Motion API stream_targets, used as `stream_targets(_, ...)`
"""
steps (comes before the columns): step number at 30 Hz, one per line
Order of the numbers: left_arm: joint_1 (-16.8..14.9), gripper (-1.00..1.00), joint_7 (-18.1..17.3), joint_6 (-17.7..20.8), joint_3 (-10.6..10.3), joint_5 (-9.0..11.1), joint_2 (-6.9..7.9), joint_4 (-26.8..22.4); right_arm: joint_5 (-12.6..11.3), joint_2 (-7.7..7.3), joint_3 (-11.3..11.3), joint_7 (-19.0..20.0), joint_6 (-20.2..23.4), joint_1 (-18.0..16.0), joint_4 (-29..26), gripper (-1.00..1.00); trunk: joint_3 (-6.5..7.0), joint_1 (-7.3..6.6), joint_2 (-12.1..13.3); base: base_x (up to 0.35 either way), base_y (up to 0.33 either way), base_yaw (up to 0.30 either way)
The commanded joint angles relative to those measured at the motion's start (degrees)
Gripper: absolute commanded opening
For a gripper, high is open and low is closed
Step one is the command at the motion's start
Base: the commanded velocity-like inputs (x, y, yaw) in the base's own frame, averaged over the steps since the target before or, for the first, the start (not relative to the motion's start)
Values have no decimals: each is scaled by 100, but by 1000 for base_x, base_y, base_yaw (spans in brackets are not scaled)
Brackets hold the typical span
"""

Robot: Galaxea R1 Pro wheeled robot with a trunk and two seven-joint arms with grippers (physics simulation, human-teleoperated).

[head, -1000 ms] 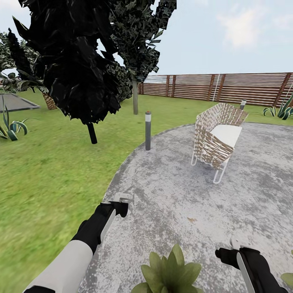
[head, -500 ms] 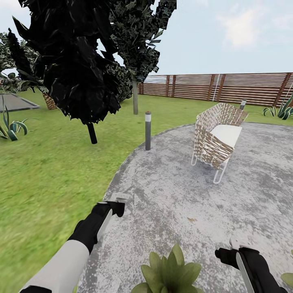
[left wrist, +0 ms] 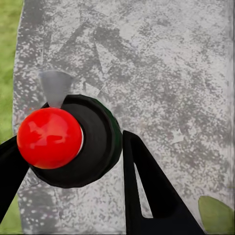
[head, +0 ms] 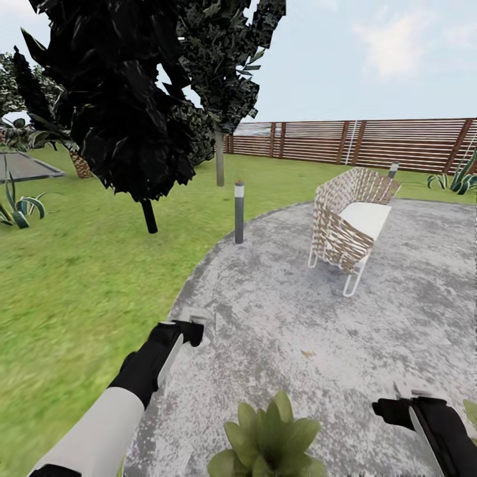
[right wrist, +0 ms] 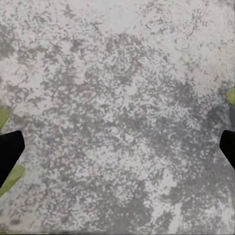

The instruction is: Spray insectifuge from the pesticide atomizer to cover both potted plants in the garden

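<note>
At the head view's lower edge, a potted plant [head: 268,440] is cut off. Left gripper [left wrist: 73,152] clamps the pesticide atomizer [left wrist: 71,142], body hidden; no label legible. Right gripper [right wrist: 117,152] jaws wide.

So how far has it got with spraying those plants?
Pickup looks done: the left gripper holds the pesticide atomizer over the paving. One potted plant sits just ahead. No spray shows on its leaves, so covering both plants seems left.

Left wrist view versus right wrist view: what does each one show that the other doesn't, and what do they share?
In the left wrist view, the left gripper is shut on the pesticide atomizer, whose red ball faces the camera, with grass along one edge. In the right wrist view, the right gripper is open, fingertips at opposite edges, nothing between. Both share the grey speckled paving and bits of green leaf.
</note>
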Motion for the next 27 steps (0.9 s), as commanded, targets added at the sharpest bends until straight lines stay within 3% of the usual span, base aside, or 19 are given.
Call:
stream_targets(1, -9, -100, -23, 112, -110, -13, 30, -18, 52, -16, 0, 317, 22, -14, -8, 100, -5, -3, -3, -246, -197, 0)
stream_targets(4, -21, -100, -181, 207, -478, -15, 162, -30, 64, -39, 9, 887, 22, -93, -87, 100, -5, -3, -3, -253, -204, 0)
stream_targets(7, -27, -100, -496, 238, -926, -16, 391, -34, 68, -46, 12, 1308, 22, -322, -207, 100, -5, -3, -3, -250, -208, 0)
stream_targets(9, -35, -100, -909, 245, -1223, -16, 631, -36, 69, -45, 13, 1614, 21, -537, -245, 100, -5, -3, -3, -237, -200, 0)
stream_targets(14, -70, -100, -1990, 228, -1426, -97, 1055, -39, 65, -44, 31, 2059, 21, -928, -265, 100, -5, -3, -3, -210, -170, 0)
stream_targets(16, -98, -100, -2506, 210, -1452, -256, 1208, -42, 63, -44, 71, 2186, 21, -1071, -263, 100, -5, -3, -3, -157, -112, 0)
stream_targets(18, -136, -100, -3180, 122, -1468, -608, 1329, -44, 62, -38, 201, 2313, 21, -1168, -261, 100, -5, -3, -3, -115, -54, 0)
stream_targets(19, -142, -100, -3327, 92, -1470, -704, 1347, -44, 62, -38, 236, 2338, 21, -1184, -261, 100, -5, -3, -3, -79, -34, 0)
stream_targets(21, -157, -100, -3854, -49, -1475, -1130, 1393, -44, 63, -31, 357, 2486, 21, -1219, -265, 100, -5, -3, -3, -41, -18, 0)
stream_targets(25, -166, -100, -4455, -187, -1474, -1767, 1405, -44, 68, -27, 531, 2942, 21, -1238, -279, 100, -5, -3, -3, -16, -7, 0)
stream_targets(27, -169, -100, -4657, -212, -1472, -1990, 1401, -44, 69, -27, 650, 3145, 21, -1241, -305, 100, -5, -3, -3, -6, -2, 0)
